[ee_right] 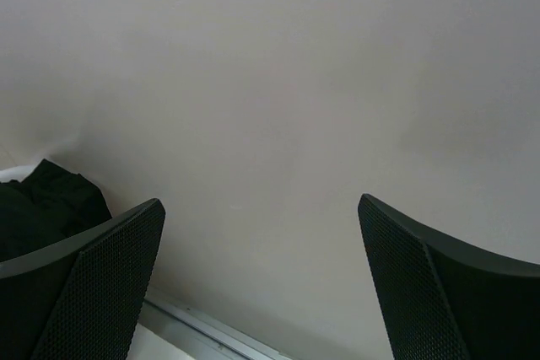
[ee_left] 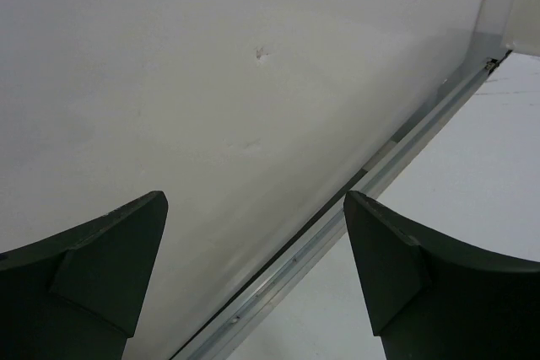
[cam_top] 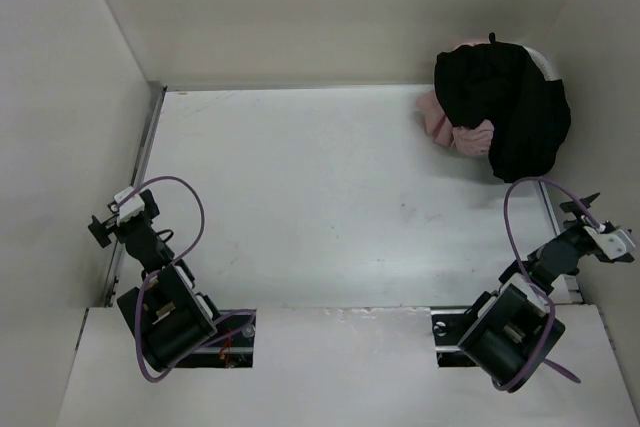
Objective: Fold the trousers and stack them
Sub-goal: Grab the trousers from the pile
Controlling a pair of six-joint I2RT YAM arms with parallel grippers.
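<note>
The black trousers [cam_top: 515, 107] lie crumpled in a heap at the table's far right corner, draped over pink garments [cam_top: 445, 125]. A dark edge of the trousers [ee_right: 42, 204] also shows at the left of the right wrist view. My left gripper [cam_top: 100, 222] hangs near the table's left rail, far from the heap; its jaws [ee_left: 253, 233] stand open with nothing between them, facing the left wall. My right gripper [cam_top: 592, 209] is at the right edge, a little nearer than the heap, open and empty [ee_right: 261, 242], facing the right wall.
White walls enclose the table on the left, far and right sides. An aluminium rail [ee_left: 337, 233] runs along the left edge, another rail [ee_right: 202, 326] along the right. Purple cables [cam_top: 185, 197] loop over both arms. The white tabletop [cam_top: 320, 197] spreads between the arms and the heap.
</note>
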